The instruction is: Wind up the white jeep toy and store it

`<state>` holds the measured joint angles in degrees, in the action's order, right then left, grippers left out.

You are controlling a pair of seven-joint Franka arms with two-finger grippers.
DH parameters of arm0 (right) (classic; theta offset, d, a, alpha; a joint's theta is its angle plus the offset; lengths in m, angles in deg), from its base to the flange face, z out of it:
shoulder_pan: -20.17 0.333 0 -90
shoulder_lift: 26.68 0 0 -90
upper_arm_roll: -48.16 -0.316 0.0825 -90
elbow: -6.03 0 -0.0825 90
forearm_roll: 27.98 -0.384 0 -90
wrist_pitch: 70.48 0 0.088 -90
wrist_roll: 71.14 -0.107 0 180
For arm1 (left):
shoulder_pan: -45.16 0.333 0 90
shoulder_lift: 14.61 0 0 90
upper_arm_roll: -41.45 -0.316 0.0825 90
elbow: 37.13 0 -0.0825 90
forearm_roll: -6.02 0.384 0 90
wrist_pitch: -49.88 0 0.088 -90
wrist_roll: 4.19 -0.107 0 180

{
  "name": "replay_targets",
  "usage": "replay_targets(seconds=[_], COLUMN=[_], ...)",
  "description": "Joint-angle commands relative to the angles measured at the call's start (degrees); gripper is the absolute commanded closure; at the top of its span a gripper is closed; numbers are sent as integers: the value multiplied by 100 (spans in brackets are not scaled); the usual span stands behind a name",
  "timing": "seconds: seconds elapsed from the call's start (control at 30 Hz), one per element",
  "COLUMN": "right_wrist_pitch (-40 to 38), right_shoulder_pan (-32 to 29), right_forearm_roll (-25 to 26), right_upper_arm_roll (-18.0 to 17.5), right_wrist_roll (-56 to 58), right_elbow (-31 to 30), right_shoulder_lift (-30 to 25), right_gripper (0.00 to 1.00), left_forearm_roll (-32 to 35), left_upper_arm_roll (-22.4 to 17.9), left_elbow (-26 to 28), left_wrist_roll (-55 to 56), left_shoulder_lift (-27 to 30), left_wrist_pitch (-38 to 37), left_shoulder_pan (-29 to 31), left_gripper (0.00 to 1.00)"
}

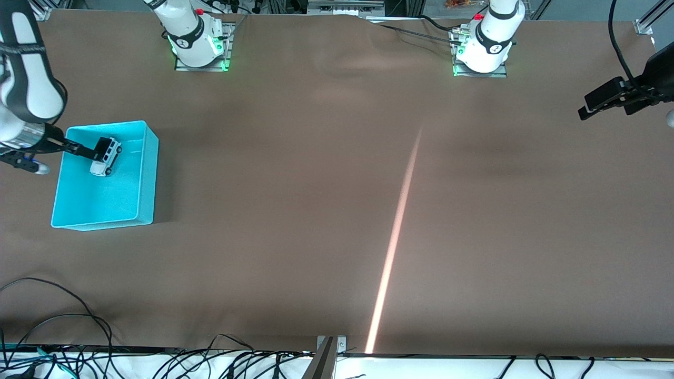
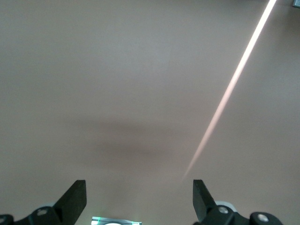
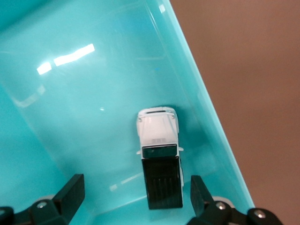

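Note:
The white jeep toy, with its black roof, sits inside the cyan bin, toward the bin's end farther from the front camera. My right gripper hangs over the bin just above the toy. It is open, its fingers stand on either side of the jeep's rear, and neither touches it. My left gripper waits open and holds nothing, up over the bare table at the left arm's end.
The cyan bin stands at the right arm's end of the brown table. A bright streak of light crosses the cloth. Loose black cables lie along the table's edge nearest the front camera.

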<state>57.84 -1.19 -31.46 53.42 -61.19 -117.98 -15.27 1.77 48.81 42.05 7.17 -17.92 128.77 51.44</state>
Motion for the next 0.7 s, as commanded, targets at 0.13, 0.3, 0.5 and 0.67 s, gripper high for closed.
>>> replay_targets(seconds=[0.13,0.3,0.5,0.67], right_wrist_pitch=[-501,-536,-1886,-3531], right_shoulder_pan=[237,518,1098,1231], right_forearm_roll=[102,102,84,40], right_upper_arm_roll=[-122,0,659,932], right_wrist_roll=[-537,-608,-626,-810], right_elbow=[316,351,973,2485], right_shoulder_lift=[-560,-885,-1167,-1027], right_gripper=[0,0,0,0], left_forearm_roll=[-120,-111,-111,-102], left_upper_arm_roll=[-104,-130,-139,-245], left_elbow=[-69,-25,-60,-69], left_wrist_roll=[-81,-90,-81,-37], left_shoulder_lift=[-39,-39,-39,-30], left_wrist_pitch=[126,205,276,276], left_shoulder_pan=[-31,-22,-22,-84], left_gripper=[0,0,0,0])
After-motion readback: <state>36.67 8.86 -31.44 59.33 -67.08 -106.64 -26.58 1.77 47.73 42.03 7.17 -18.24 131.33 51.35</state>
